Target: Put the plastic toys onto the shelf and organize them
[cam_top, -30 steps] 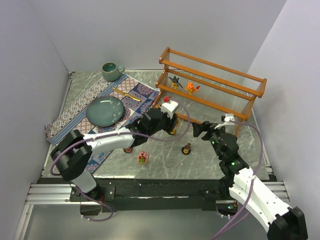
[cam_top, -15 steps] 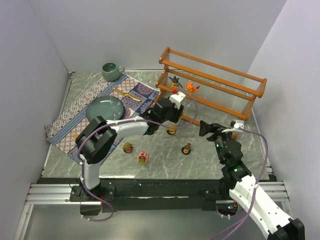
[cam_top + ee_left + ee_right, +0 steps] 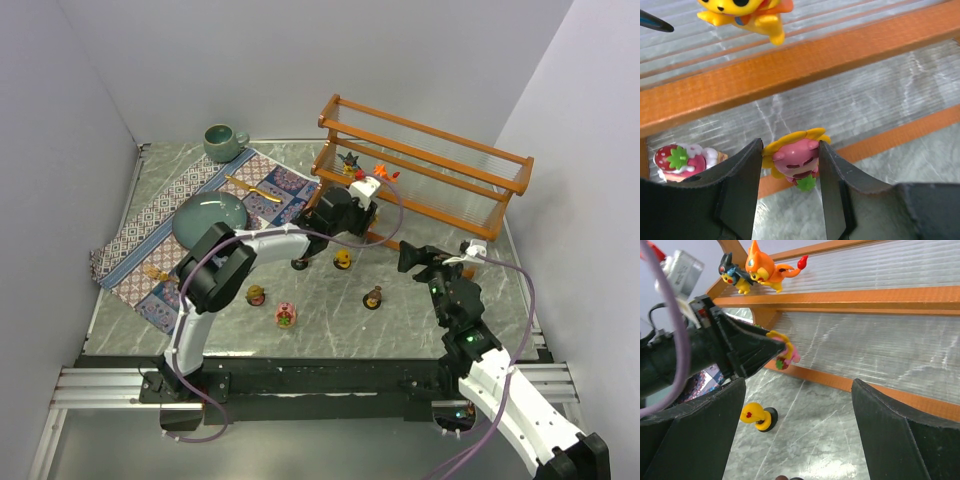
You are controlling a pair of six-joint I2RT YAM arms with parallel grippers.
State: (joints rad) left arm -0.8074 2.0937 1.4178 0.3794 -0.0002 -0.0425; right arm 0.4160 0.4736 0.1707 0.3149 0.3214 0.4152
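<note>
My left gripper (image 3: 360, 213) is shut on a pink toy with yellow petals (image 3: 795, 157) and holds it at the front of the shelf's (image 3: 430, 170) lowest tier; this toy also shows in the right wrist view (image 3: 785, 354). A strawberry toy (image 3: 680, 160) stands on that tier to its left. A dark spiky toy (image 3: 348, 160) and an orange toy (image 3: 381, 173) stand on the middle tier. On the table lie a yellow toy on a black base (image 3: 343, 260), a brown toy (image 3: 373, 297) and a pink toy (image 3: 286, 315). My right gripper (image 3: 410, 258) is open and empty above the table, facing the shelf.
A patterned cloth mat (image 3: 140, 235) on the left carries a teal plate (image 3: 210, 220) and a gold knife (image 3: 255, 188). A green mug (image 3: 222, 142) stands at the back left. Two more small toys (image 3: 256, 295) sit near the mat's edge.
My left gripper has moved only a little at the front of the shelf, carrying the pink toy. My right gripper drew back to the right, then held still.
</note>
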